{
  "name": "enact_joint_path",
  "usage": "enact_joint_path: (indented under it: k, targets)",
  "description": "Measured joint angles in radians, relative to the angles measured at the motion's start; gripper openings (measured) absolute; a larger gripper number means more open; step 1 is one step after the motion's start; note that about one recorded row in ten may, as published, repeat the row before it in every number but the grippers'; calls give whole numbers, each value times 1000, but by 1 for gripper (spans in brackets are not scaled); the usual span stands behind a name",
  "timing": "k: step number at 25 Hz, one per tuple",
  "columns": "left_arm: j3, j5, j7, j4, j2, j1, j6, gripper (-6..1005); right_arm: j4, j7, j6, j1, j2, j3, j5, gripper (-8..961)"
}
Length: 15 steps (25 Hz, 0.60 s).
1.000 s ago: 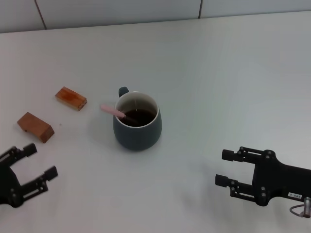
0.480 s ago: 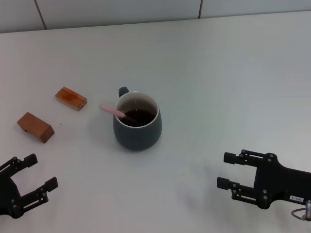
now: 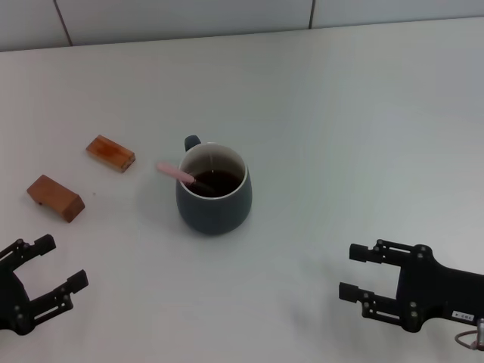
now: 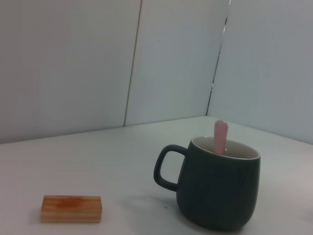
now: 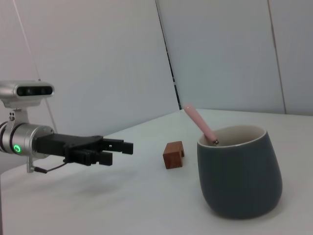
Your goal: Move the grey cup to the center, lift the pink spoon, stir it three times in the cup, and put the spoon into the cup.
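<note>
Head view: both arms have drawn back toward the desk's (image 3: pixel 363 113) near edge since earlier; left gripper (image 3: pixel 47 262) and right gripper (image 3: pixel 351 272) hang with fingers wide, holding nothing. Centred, the rounded grey cup (image 3: pixel 214 198) holds dark liquid and the pink spoon (image 3: pixel 175 173).

Left wrist view: glossy cup (image 4: pixel 217 188), one rectangular wooden block (image 4: pixel 71 209).

Right wrist view: spoon (image 5: pixel 200 124) leans on the rim.

The spoon's (image 3: pixel 180 175) bowl sat sunk in the cup's (image 3: pixel 214 198) dark liquid, out of sight. The left pincer (image 3: pixel 44 265) and right pincer (image 3: pixel 355 272) were cut off by the head view's side edges. In the left wrist view, the cup's base was just inside the frame.
</note>
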Motion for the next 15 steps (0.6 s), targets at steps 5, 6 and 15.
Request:
enact_joint_path:
  k: [5,6,15]
  targets:
    - [-1,0,0,0,0,-6,-2,829,1,-7,4,-5,1,-2,0,659]
    - [-1,0,-3,0,0,-13,-3,829,2,-7,4,-5,1,-2,0,659]
    - [-1,0,-8,-6,-2,-28,-6,829,13,-9,41,-3,3,-15,0,659]
